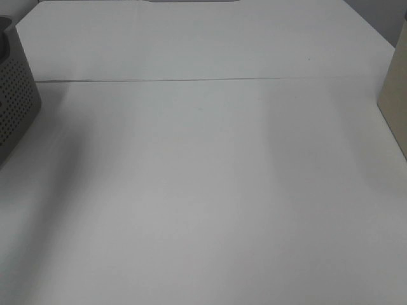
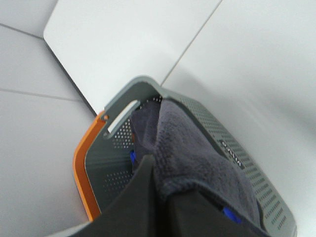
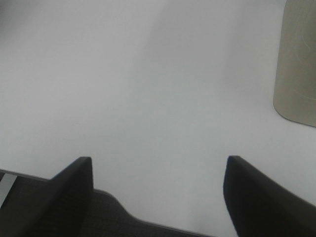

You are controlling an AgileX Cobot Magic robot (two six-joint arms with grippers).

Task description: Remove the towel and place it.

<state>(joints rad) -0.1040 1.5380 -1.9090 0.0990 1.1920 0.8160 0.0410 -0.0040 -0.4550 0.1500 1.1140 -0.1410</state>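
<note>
The towel (image 2: 182, 143), dark navy-black terry cloth, lies bunched inside the grey perforated basket (image 2: 232, 148) and rises over its rim in the left wrist view. My left gripper (image 2: 160, 185) is at the basket, and its dark fingers (image 2: 140, 197) are closed on a fold of the towel. The basket also shows at the left edge of the high view (image 1: 16, 101). My right gripper (image 3: 160, 170) is open and empty above the bare white table. Neither gripper shows in the high view.
An orange rim (image 2: 81, 168) sits against the grey basket's outer side. A beige object stands at the table's right edge (image 1: 394, 95) and shows in the right wrist view (image 3: 296, 64). A seam (image 1: 203, 80) crosses the white table.
</note>
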